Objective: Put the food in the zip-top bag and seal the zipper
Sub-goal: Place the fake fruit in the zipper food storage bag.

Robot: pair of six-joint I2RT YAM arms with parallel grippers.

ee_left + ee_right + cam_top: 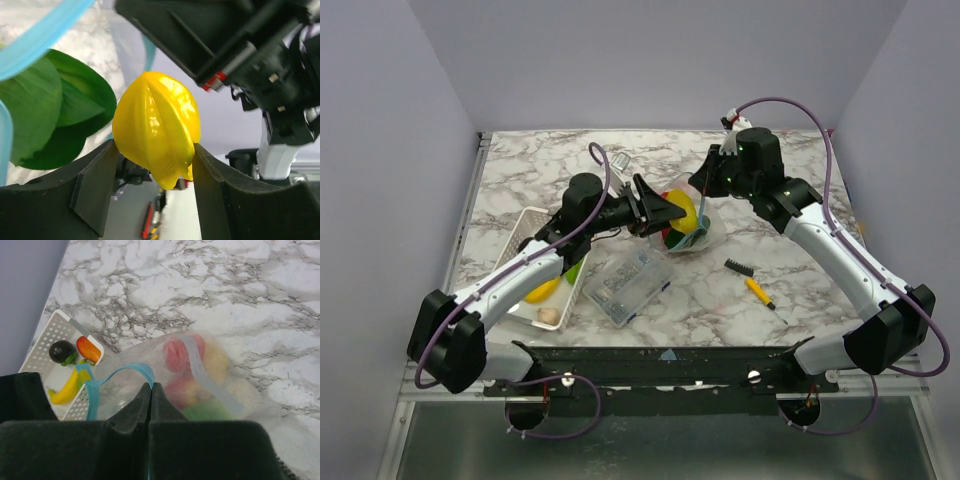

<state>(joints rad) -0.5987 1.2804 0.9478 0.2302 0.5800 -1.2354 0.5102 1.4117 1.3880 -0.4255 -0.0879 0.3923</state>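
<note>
While left gripper (155,150) pinches the yellow fruit (157,125) between both fingers (95,185), right gripper (151,388) has its jaws pressed together on the rim of the zip-top bag (210,385), with the zipper (120,371) strip caught in the pinch.

Yellow fruit: ridged, glossy, gripped at its sides, narrow end down in the left wrist view. Same view: zipper arcs across upper left. Green leaf piece (50,115) is left of the fruit, just behind it.

Top view: fruit is held off the table at the bag mouth, centre frame. Can't tell if it's past the rim. Bag mouth is open, and the blue zipper loops up and left from the right gripper's pinch.

Bag contents from right wrist, blurred by the plastic: red pieces (175,355), pale yellow piece (217,362), green piece (205,410) lowest in frame.

Bag rests on the marble table (790,160), just right of centre.

White tray (516,240) is at left of the top view and holds a banana (542,291), a dark round piece (62,351) and an orange-red piece (87,349).

Clear box (628,285) lies at lower centre, just beside the tray and below the bag.

Yellow-handled screwdriver (750,282) is right of the box, apart from the bag.
</note>
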